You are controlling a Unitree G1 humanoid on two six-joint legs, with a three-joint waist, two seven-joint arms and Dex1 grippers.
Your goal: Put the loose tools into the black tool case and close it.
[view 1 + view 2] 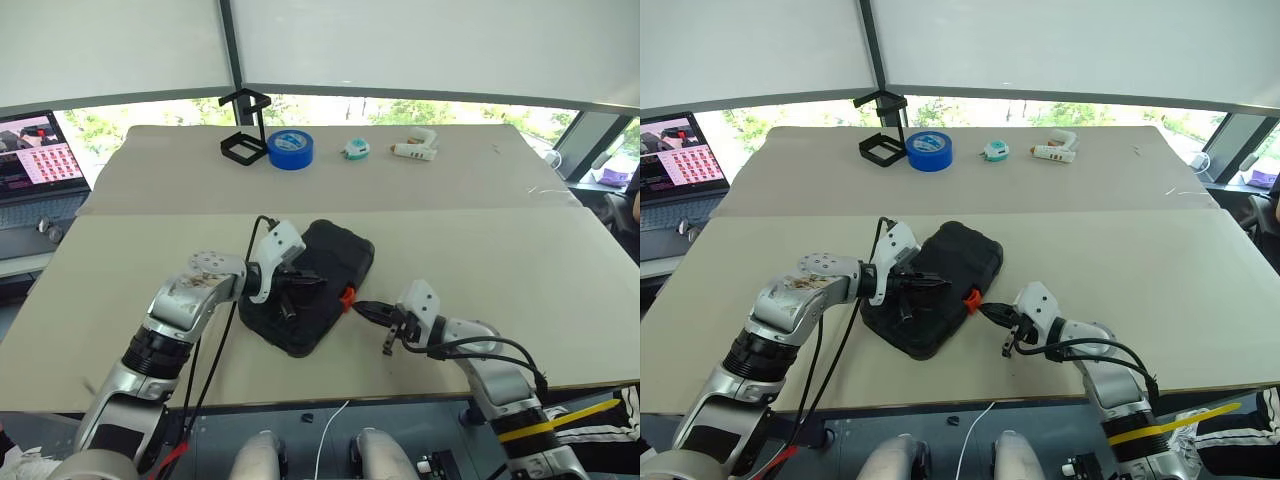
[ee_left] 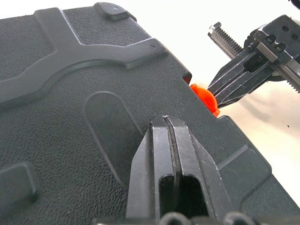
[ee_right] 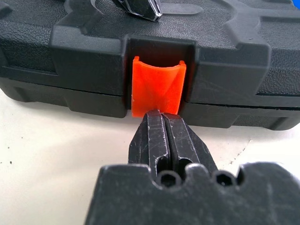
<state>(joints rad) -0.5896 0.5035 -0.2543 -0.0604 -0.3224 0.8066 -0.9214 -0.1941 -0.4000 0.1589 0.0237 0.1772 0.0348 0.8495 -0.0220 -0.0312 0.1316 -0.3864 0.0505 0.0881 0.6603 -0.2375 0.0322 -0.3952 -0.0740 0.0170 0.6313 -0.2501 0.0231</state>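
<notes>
Latching step: black tool case [image 1: 322, 275] lid down. Left gripper [image 2: 169, 123] clenched, pressing lid; right gripper [image 3: 161, 117] clenched empty, tips at orange latch [image 3: 157, 91]. Next: push latch home.

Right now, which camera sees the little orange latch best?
The right wrist view: the orange latch sits front and centre on the black tool case, at the shut right pincer. The left wrist view catches a sliver; the eye views show a small orange spot.
</notes>
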